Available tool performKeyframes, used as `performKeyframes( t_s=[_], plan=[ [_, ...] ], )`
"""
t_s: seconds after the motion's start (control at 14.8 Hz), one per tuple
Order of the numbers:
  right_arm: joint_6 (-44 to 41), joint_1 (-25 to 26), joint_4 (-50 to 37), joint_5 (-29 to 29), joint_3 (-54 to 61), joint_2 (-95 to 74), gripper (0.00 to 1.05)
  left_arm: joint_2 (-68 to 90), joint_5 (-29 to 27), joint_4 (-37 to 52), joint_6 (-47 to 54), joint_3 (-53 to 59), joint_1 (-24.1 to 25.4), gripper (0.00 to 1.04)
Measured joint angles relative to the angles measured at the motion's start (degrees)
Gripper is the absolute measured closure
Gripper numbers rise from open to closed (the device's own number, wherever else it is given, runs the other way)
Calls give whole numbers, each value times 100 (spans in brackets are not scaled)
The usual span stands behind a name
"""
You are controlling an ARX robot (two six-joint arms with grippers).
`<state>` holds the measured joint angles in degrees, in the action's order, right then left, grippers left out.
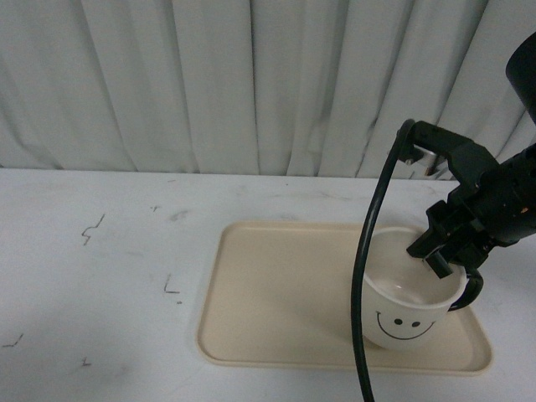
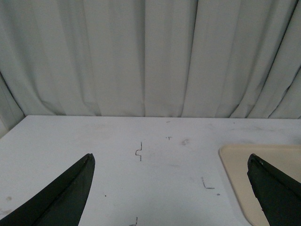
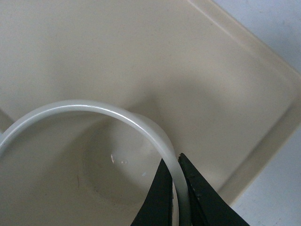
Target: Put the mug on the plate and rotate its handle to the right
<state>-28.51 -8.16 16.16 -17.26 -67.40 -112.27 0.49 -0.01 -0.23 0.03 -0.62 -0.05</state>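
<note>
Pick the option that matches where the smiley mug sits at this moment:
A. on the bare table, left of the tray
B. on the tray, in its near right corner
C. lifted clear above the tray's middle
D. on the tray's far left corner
B: the front view shows the mug resting on the tray in its near right corner, with the right gripper closed on its rim beside the black handle.

This is looking like a robot test lab or staged recording booth rather than a home: a plain white desk (image 1: 100, 276) is carrying small black pen-like marks (image 1: 92, 228) scattered over it, a pale pleated curtain (image 1: 209, 84) is closing off the whole background, and a black cable (image 1: 368, 276) is hanging across the front view
</note>
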Motion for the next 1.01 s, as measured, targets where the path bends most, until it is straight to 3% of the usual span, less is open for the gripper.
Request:
performKeyframes(
  t_s=[0.14,0.61,0.68,0.74,1.01],
  plan=[
    [-297,190,33,-57,-387,-404,101,0,0,0,0,0,0,7],
    [-313,94,166,37,-957,-804,101,0,0,0,0,0,0,7],
    [-332,92,181,44,-992,-822,95,0,0,0,0,0,0,7],
    [-422,66,229,-31,-994,-824,78,0,0,0,0,0,0,7],
    [-636,111,205,-673,-922,-339,29,0,0,0,0,0,0,7]
  ],
)
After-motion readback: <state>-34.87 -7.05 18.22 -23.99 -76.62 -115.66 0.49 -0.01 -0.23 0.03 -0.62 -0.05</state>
